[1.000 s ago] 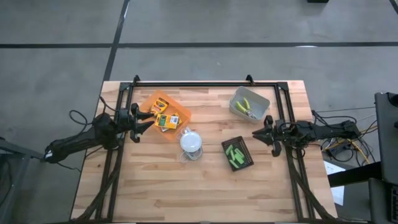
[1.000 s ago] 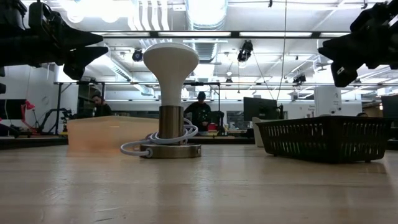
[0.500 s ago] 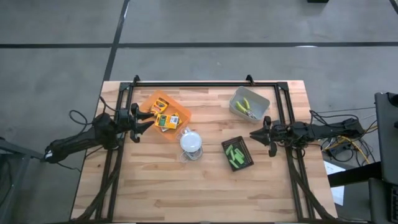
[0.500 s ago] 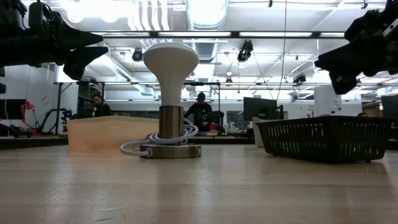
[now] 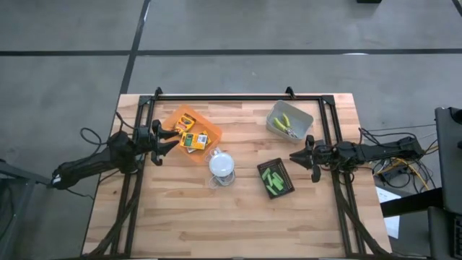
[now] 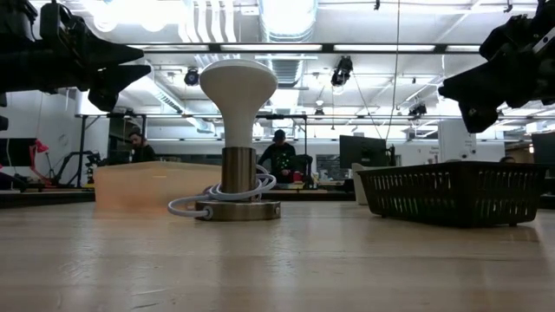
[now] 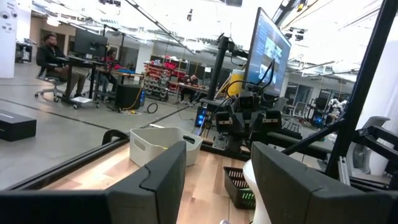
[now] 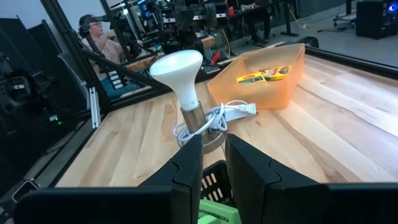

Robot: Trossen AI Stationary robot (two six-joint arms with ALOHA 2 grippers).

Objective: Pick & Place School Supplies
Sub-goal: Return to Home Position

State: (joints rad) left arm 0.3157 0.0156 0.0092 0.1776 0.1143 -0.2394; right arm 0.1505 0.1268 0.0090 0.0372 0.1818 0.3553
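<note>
Yellow-and-green printed boxes (image 5: 191, 137) lie in an orange tray (image 5: 173, 119) at the far left. Tools with yellow-green handles (image 5: 287, 126) lie in a grey bin (image 5: 302, 115) at the far right. Bright green chunks (image 5: 274, 179) sit in a black mesh tray (image 5: 261, 167). My left gripper (image 5: 173, 137) hovers level at the orange tray's left side, open and empty, its fingers (image 7: 155, 180) partly apart. My right gripper (image 5: 293, 157) hovers level just right of the black tray, open by a narrow gap (image 8: 214, 146), with nothing between its fingers.
A white domed lamp (image 5: 222, 165) on a brown metal base with a coiled white cord stands mid-table between the orange and black trays. A black metal frame (image 5: 231, 97) runs along the table's far edge and both sides. Bare wood fills the table's near half. People sit at desks beyond the table.
My right gripper has edged a little toward the table's left, out toward the black tray, and its tip has dipped slightly. Its finger gap looks the same.
</note>
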